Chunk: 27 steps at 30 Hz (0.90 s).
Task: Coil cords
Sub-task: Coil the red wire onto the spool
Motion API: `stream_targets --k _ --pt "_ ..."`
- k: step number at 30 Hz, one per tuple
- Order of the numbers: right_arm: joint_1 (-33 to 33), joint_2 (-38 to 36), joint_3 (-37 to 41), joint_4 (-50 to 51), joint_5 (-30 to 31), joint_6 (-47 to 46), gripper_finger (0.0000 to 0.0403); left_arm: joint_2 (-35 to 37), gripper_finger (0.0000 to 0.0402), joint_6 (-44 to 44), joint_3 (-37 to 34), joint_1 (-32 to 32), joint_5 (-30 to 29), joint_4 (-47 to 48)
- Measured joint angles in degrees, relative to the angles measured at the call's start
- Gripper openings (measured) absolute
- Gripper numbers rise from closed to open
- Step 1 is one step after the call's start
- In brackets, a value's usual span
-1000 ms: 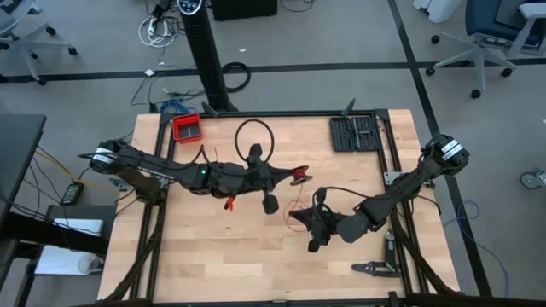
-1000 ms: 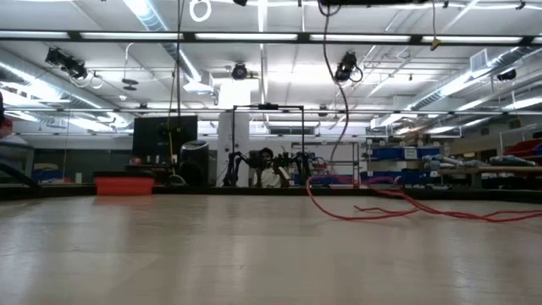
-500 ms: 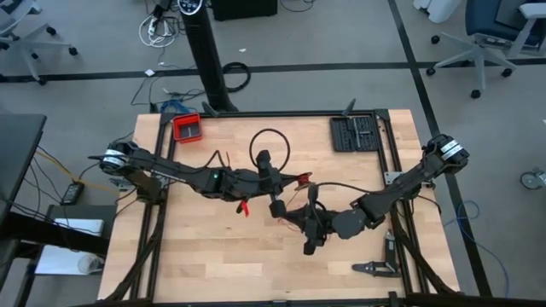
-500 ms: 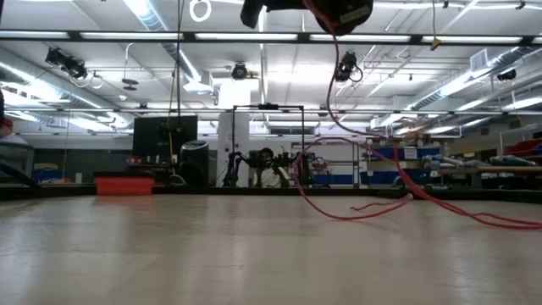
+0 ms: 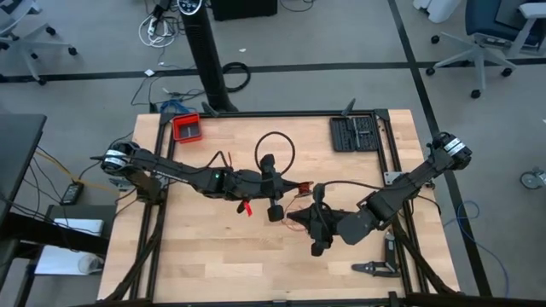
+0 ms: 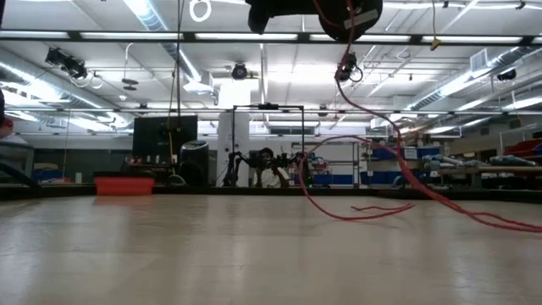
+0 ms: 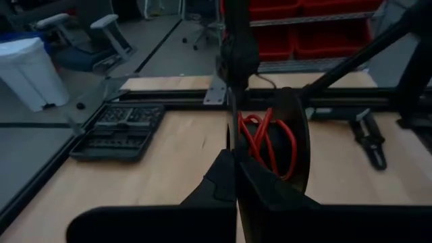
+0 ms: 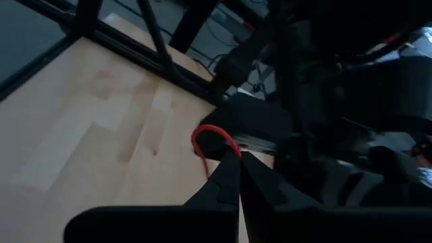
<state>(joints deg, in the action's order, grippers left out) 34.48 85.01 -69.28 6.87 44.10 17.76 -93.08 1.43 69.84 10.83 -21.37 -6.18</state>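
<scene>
Red cord point(image 5: 300, 189) bundled mid-table point(image 5: 205, 256), left hand point(image 5: 299, 191) clenched on it; right hand point(image 5: 292, 219) just near of it, clenched on a strand.

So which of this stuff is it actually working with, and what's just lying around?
In use:
- red cord, held where the two arms meet
- left gripper
- right gripper

Lying about:
- red tray
- black tool case
- black cable loop
- pliers
</scene>
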Motion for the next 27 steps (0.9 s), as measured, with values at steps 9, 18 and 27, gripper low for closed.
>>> stream_targets --k 9,18,27 --pt "-1.37 -0.28 0.07 -0.27 5.9 2.61 0.0 0.04 0.0002 0.09 0.0 0.02 4.4 -1.57" --pt "1.74 -2.48 0.12 -1.88 17.95 8.04 0.0 0.13 0.0002 0.09 0.02 0.04 5.6 0.64" --pt "8.72 -6.46 0.18 -2.31 29.84 9.51 0.0 0.15 0.0002 0.09 0.07 0.04 5.58 1.37"
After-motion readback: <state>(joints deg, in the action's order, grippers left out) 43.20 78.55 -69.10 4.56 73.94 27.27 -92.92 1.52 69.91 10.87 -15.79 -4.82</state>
